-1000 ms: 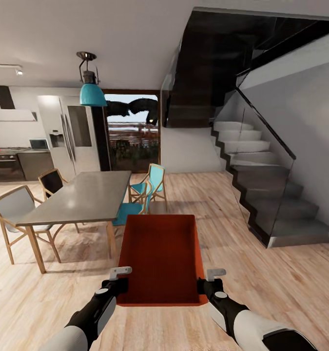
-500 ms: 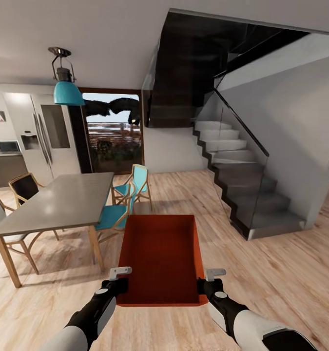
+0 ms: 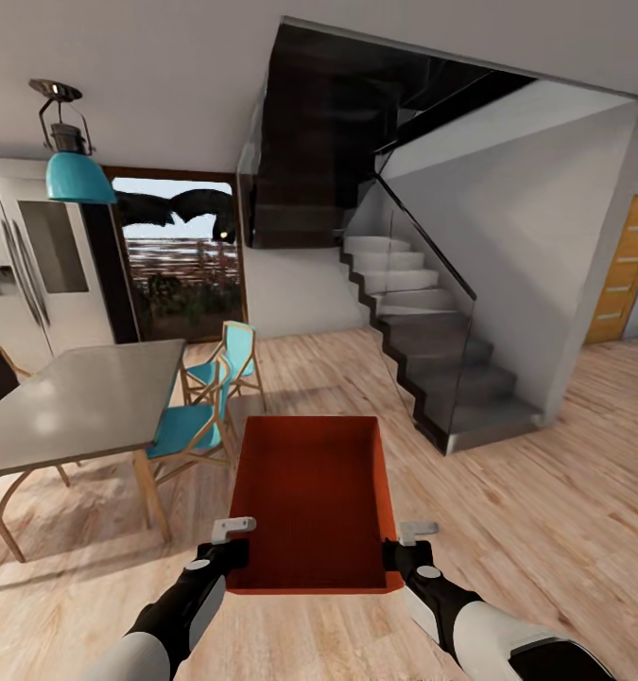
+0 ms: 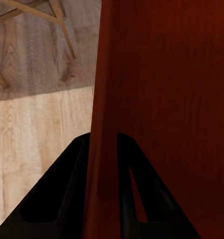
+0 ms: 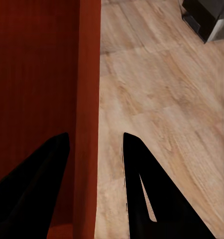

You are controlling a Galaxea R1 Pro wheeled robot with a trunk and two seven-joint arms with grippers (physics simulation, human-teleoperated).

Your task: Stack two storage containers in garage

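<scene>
I find no text, label, brand, number or sign that I can read in any of my views.
</scene>
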